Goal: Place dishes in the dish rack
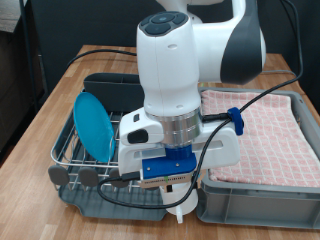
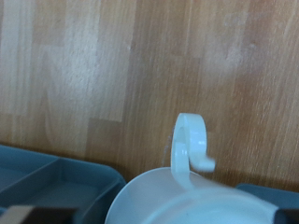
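My gripper (image 1: pixel 178 190) hangs low between the dish rack (image 1: pixel 66 150) and the grey bin, at the exterior view's bottom middle. It is letting go of the white mug (image 1: pixel 183 207), which is under it. In the wrist view the mug (image 2: pixel 177 191) fills the lower middle with its handle (image 2: pixel 190 142) sticking out over the wooden table. The light-blue plate (image 1: pixel 95 123) stands on edge in the rack's wires at the exterior view's left. The wooden spoon is out of view.
The grey bin with a pink checkered cloth (image 1: pixel 262 130) stands at the exterior view's right, close to the gripper. The rack's dark tray edge (image 2: pixel 56 177) shows beside the mug in the wrist view. A black cable (image 1: pixel 100 50) runs over the wooden table behind.
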{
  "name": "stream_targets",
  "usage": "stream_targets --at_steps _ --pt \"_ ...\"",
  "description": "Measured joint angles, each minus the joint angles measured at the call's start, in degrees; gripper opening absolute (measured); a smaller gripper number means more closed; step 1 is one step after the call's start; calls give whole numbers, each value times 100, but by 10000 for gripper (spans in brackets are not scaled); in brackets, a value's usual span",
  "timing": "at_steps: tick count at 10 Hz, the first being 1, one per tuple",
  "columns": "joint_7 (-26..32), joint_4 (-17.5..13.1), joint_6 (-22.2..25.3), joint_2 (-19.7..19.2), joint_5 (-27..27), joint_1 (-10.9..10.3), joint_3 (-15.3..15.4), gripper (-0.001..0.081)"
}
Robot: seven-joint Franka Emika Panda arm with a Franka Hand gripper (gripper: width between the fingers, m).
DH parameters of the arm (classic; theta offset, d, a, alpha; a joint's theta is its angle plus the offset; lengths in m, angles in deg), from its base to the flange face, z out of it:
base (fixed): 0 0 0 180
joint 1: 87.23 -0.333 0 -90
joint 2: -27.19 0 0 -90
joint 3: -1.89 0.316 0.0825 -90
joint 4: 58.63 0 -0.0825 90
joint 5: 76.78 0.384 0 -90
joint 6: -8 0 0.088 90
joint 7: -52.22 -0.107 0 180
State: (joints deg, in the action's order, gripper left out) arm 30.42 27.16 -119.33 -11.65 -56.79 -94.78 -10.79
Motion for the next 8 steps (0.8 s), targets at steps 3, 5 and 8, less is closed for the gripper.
stream_targets --at_steps 3,5,8 --pt "-47 -448 783 1 -126 -11 -48 723" --pt "-279 -516 824 77 -364 -120 -187 786" --pt "-640 -513 939 368 -722 -341 -373 798"
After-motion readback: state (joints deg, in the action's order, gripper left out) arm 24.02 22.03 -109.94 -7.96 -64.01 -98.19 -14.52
